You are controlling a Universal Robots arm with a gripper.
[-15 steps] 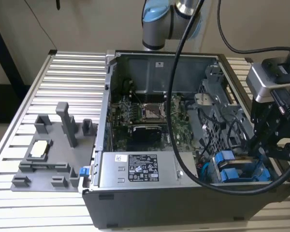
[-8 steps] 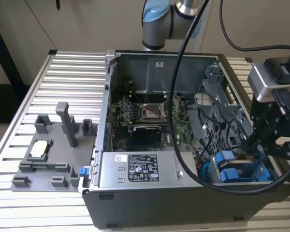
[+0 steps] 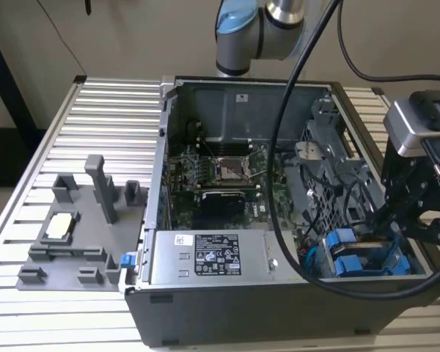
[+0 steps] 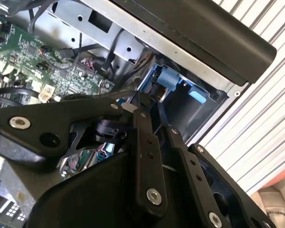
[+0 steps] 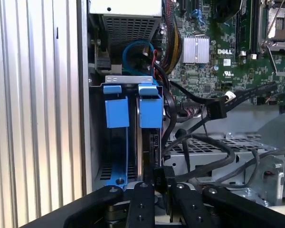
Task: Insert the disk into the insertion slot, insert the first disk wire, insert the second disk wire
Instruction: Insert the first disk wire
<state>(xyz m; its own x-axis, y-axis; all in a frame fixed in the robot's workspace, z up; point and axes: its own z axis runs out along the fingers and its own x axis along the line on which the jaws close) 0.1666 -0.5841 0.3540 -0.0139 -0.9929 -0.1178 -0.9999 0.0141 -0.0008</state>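
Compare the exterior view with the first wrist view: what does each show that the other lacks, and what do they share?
Exterior view: the grey fixture tray standing beside the computer case at the exterior view's left, and the arm's blue-capped joint above the case. First wrist view: a silver heatsink on the board. Both: the insertion slot's blue rails and the green motherboard.

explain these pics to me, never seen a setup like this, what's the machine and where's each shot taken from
It is a single robot arm working inside an open computer case on a slatted metal table. The exterior view comes from a camera standing off the arm; both wrist views come from cameras riding on it, looking past its black gripper. The gripper hangs over the drive bay with blue plastic parts. A grey parts tray sits beside the case. Something thin is most likely held.
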